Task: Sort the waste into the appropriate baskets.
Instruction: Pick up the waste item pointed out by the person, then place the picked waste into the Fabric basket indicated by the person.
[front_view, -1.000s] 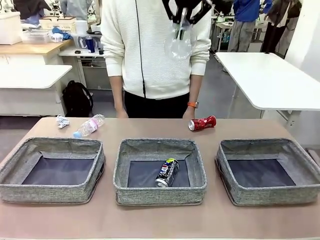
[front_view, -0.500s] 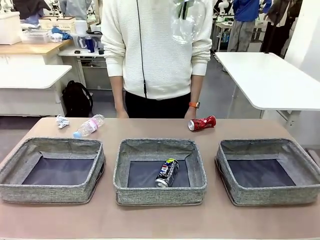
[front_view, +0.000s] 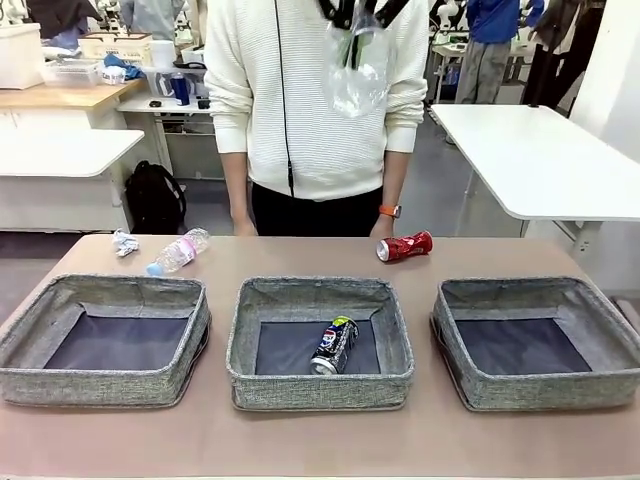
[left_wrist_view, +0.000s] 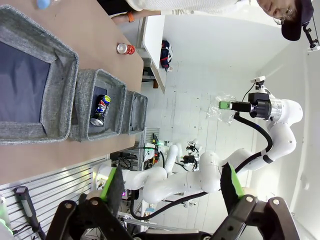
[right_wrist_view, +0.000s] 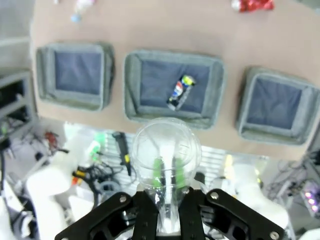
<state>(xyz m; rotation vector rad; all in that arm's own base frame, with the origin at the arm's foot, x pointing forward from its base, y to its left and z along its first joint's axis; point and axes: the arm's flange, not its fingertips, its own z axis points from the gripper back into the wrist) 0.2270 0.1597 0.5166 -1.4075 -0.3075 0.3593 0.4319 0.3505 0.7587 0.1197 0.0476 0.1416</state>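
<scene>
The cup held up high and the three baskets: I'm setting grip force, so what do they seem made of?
Cup: thin clear plastic, glossy; the green pads show through its wall. Baskets: grey woven fabric, matte, probably soft, judging by the uneven rims.

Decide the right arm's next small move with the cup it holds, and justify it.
Probably carry the clear plastic cup sideways over the left basket, which is bare. The right gripper is shut on it high above the table, and the middle basket holds the Pepsi can, so plastic likely goes elsewhere.
</scene>
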